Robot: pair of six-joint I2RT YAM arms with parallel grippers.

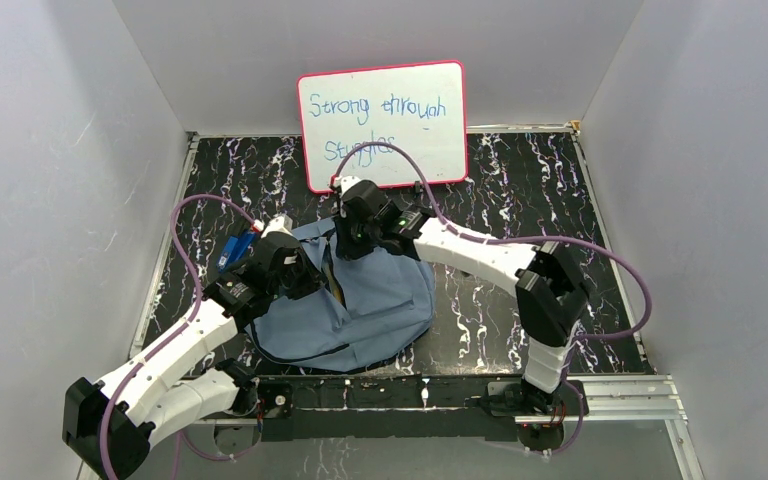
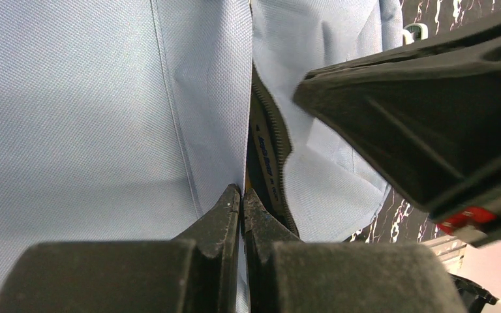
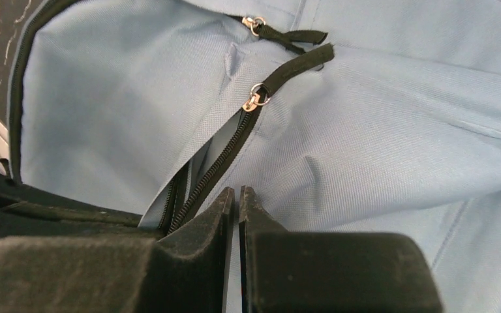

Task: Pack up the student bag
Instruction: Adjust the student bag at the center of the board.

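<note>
My left gripper (image 2: 241, 192): closed on student bag (image 1: 380, 300) fabric, lower centre.
My right gripper (image 3: 236, 192): narrow, empty, just over the fabric beside the zipper (image 3: 218, 160).

narrow slit (image 3: 199, 176) in student bag (image 1: 380, 300), left gripper (image 2: 241, 195), right gripper (image 3: 237, 194) crowding

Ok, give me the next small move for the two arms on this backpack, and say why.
Probably take hold of the fabric with the right gripper, then draw the two arms slightly apart to widen the mouth. The left gripper appears closed on the backpack fabric beside the partly open zipper, the right gripper is shut on nothing, and the gap between its teeth looks too narrow to pack anything through.
</note>
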